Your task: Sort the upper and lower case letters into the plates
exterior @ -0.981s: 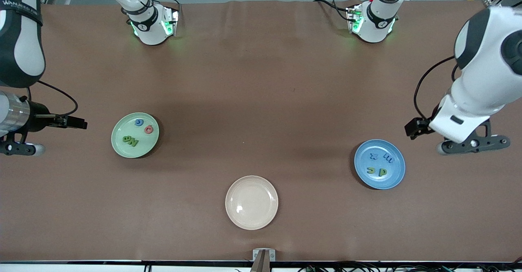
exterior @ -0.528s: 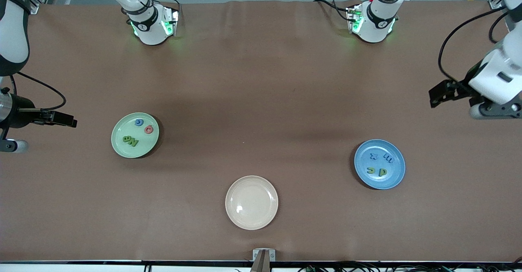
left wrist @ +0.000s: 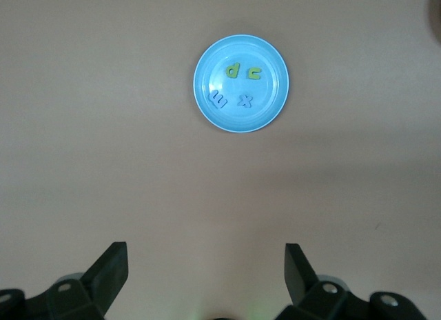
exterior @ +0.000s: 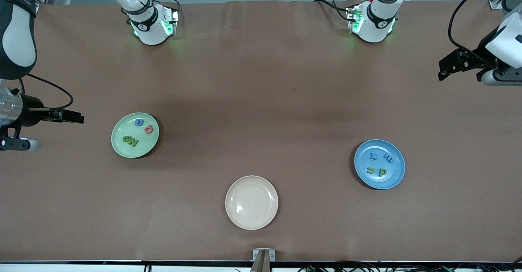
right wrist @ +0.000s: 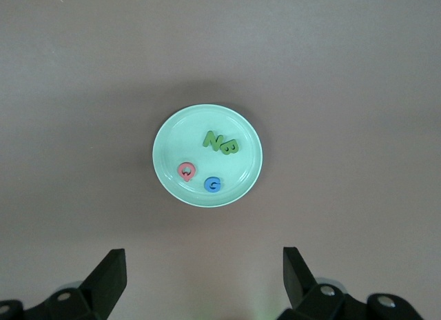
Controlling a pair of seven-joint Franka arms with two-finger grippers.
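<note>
While both arms hang back at the frame's side edges in the front view, the green plate (exterior: 135, 135) at mid-left carries a blue G (exterior: 139, 122), a red capital (exterior: 149, 129) and green N (exterior: 132, 142) and B (exterior: 126, 139); the blue plate (exterior: 379, 164) at lower right carries x (exterior: 372, 155), m (exterior: 387, 158), c (exterior: 370, 170) and d (exterior: 382, 172). A beige plate (exterior: 251, 202) sits at bottom centre. In the left wrist view, the left gripper (left wrist: 205, 272) gapes wide above bare cloth, short of the blue plate. In the right wrist view, the right gripper (right wrist: 204, 277) likewise stands spread, short of the green plate.

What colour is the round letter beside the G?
Red round letter, in the pale green plate; clearest in the right wrist view.
</note>
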